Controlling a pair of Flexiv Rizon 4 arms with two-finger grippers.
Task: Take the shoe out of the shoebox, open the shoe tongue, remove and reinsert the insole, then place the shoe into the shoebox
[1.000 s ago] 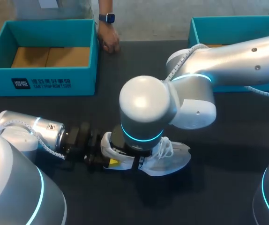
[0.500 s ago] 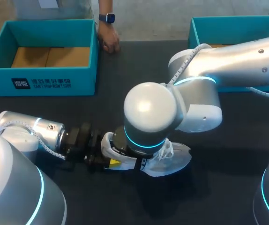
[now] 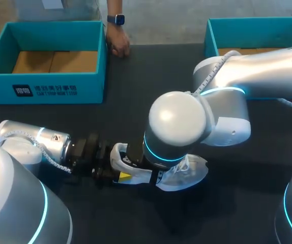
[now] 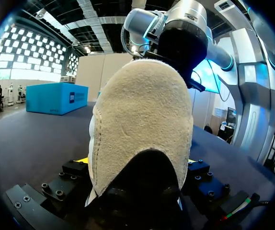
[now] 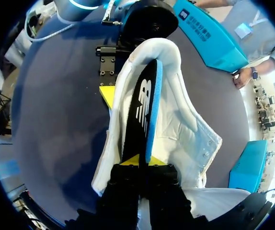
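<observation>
The left claw [image 4: 136, 161] is clamped on the heel of the white fabric lace-up shoe [image 3: 192, 171], likely steadying it near the dark counter's [image 3: 136, 76] front edge. The right claw [image 5: 138, 160] pinches the black, blue-edged foam insole [image 5: 140, 109] standing edgewise inside.

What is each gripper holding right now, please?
Left gripper: closed on the heel of the white and beige suede shoe.
Right gripper: closed on the black insole with a blue edge.
</observation>
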